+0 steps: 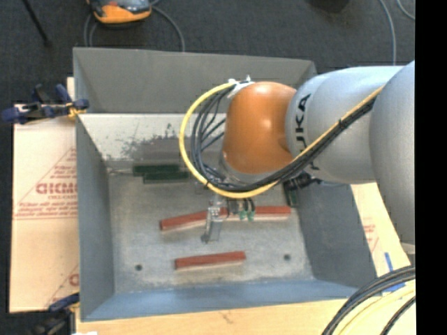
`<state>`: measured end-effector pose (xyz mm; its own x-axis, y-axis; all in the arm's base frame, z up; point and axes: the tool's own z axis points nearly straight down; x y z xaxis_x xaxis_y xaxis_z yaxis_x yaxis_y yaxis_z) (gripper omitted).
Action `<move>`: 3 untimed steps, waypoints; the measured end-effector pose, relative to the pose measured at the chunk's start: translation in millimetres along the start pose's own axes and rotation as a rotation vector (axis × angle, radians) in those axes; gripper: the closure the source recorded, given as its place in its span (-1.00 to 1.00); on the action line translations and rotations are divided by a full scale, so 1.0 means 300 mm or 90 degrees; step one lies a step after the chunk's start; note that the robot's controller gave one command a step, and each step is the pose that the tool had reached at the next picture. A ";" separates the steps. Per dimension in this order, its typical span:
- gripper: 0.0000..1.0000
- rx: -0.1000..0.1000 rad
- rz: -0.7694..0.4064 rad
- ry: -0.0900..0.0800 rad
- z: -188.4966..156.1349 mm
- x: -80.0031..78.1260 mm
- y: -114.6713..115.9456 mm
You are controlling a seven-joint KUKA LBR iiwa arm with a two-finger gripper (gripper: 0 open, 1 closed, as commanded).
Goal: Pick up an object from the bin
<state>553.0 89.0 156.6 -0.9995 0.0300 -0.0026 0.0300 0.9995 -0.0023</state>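
Observation:
My gripper (pixel 210 230) reaches down under the orange cover to the middle of the bin floor, with its grey fingers at the right end of a long red-brown stick (pixel 180 222). That stick lies flat, slightly slanted, left of the fingers. A second red-brown stick (pixel 209 260) lies flat nearer the front of the bin, just below the gripper. A third red piece (pixel 274 213) shows to the right of the gripper, partly hidden by the wrist. Whether a stick is between the fingers cannot be made out.
A dark green bar (pixel 162 172) lies at the back of the bin floor against the rear wall. The arm and its cables cover the bin's right rear part.

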 end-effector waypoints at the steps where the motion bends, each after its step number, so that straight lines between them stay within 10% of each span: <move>1: 1.00 -0.001 0.092 -0.001 0.227 -0.092 -0.100; 2: 1.00 -0.002 0.092 -0.001 0.227 -0.092 -0.100; 3: 1.00 -0.002 0.092 -0.004 -0.291 -0.084 -0.108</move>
